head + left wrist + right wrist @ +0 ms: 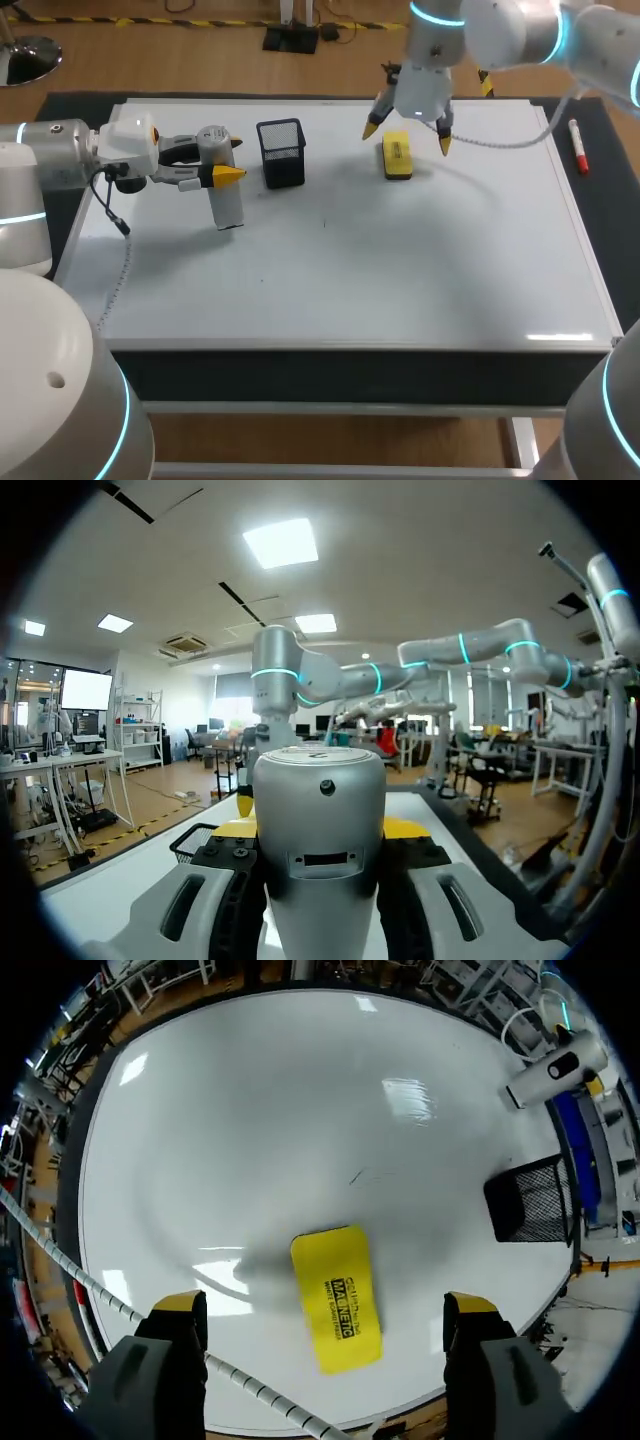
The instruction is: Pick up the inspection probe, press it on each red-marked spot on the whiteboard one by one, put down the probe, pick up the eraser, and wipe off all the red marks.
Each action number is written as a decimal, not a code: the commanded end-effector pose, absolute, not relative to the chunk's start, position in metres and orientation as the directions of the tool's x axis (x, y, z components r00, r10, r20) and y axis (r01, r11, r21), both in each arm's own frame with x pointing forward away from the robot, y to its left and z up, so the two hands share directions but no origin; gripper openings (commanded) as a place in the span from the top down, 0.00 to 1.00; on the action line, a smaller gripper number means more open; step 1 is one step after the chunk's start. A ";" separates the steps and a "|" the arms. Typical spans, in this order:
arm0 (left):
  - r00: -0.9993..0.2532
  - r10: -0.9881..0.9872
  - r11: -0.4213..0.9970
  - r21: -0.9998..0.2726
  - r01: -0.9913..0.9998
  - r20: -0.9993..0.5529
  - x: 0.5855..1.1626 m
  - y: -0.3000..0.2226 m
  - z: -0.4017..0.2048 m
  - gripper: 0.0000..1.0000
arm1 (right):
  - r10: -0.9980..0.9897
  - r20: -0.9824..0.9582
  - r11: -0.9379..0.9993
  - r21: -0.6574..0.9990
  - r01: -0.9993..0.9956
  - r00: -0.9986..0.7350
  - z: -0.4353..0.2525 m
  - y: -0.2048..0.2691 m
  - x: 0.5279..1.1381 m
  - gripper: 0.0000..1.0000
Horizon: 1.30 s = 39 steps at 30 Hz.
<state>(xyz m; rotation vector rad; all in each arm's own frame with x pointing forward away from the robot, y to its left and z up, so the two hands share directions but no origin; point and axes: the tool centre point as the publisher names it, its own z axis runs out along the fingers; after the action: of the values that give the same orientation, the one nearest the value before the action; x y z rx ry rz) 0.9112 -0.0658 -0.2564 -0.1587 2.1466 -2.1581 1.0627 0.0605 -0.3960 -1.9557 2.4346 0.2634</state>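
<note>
- While the right gripper [408,138] hung with its fingers wide apart, the yellow eraser [337,1298] lay flat on the whiteboard [400,300] beneath it, between the tips and untouched.
- Risk noted: an off-centre descent could land a fingertip on the eraser and skid it aside rather than clamp it.
- The left gripper [230,160] was clamped on the inspection probe [226,200], held upright over the board's left side, just beside the black mesh basket [282,153]. A careless release there could topple the probe.
- No red marks could be confirmed. One faint stroke near mid-board was possibly one.
</note>
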 end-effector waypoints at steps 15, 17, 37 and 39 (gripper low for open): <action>-0.991 -0.136 -0.006 -1.000 -0.008 0.009 0.912 -0.066 -0.256 1.00 | -0.724 -0.110 0.554 0.496 -0.669 -0.681 -0.303 0.016 1.075 0.00; -0.991 -0.136 -0.006 -1.000 -0.008 0.009 0.912 -0.066 -0.256 1.00 | -0.675 -0.149 0.566 0.523 -0.637 -0.722 -0.296 0.010 1.076 0.00; -0.991 -0.136 -0.006 -1.000 -0.008 0.009 0.912 -0.066 -0.256 1.00 | -0.374 -0.329 0.661 0.561 -0.498 -0.867 -0.242 -0.030 1.062 0.00; -0.991 -0.136 -0.006 -1.000 -0.008 0.009 0.912 -0.066 -0.256 1.00 | -0.374 -0.329 0.661 0.561 -0.498 -0.867 -0.242 -0.030 1.062 0.00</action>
<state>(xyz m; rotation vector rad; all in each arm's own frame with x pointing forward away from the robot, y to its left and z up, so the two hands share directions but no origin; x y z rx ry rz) 0.9112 -0.0659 -0.2564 -0.1587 2.1466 -2.1582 1.0733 -0.0269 -0.2443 -0.7932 2.7814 1.0247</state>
